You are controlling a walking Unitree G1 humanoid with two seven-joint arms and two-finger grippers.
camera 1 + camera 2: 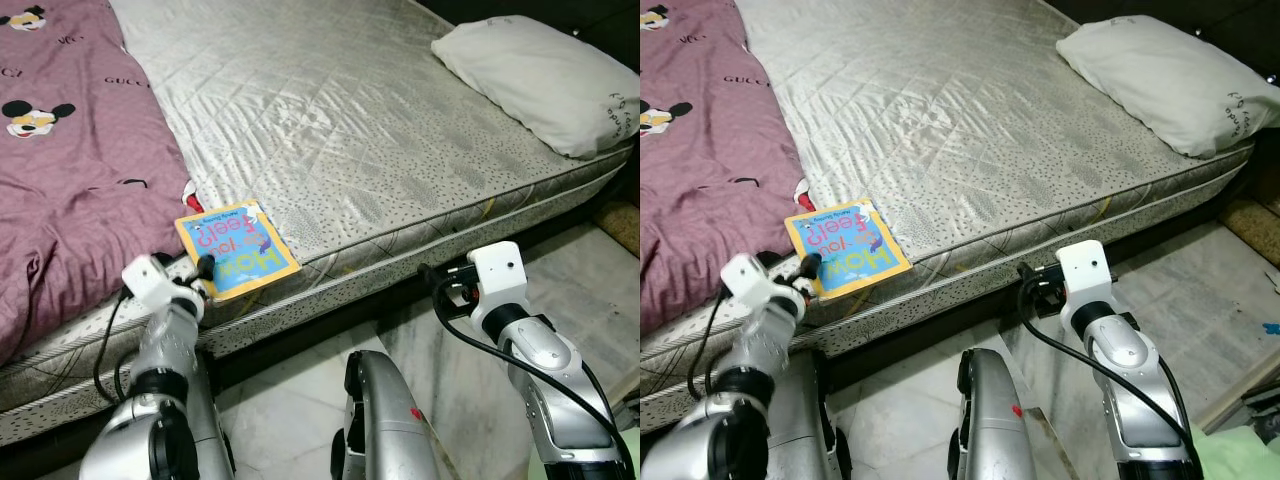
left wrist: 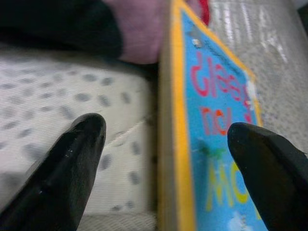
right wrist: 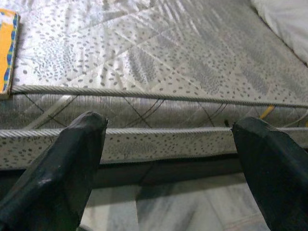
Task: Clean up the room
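A children's book [image 1: 237, 248] with a blue cover and yellow border lies flat at the near edge of the grey mattress [image 1: 330, 110]. My left gripper [image 1: 203, 275] is at the book's near-left corner, open, its fingers [image 2: 72, 159] straddling the book's yellow edge [image 2: 169, 144] in the left wrist view. My right gripper [image 1: 440, 280] is held open in front of the mattress side, aimed at its quilted wall [image 3: 159, 130], with nothing between its fingers. The book's corner [image 3: 8, 48] shows at the far edge of the right wrist view.
A purple printed blanket [image 1: 70, 170] covers the bed's left part and touches the book's far corner, where a small red item [image 1: 190, 192] peeks out. A white pillow [image 1: 545, 75] lies at the back right. Marble floor [image 1: 580, 280] runs before the bed.
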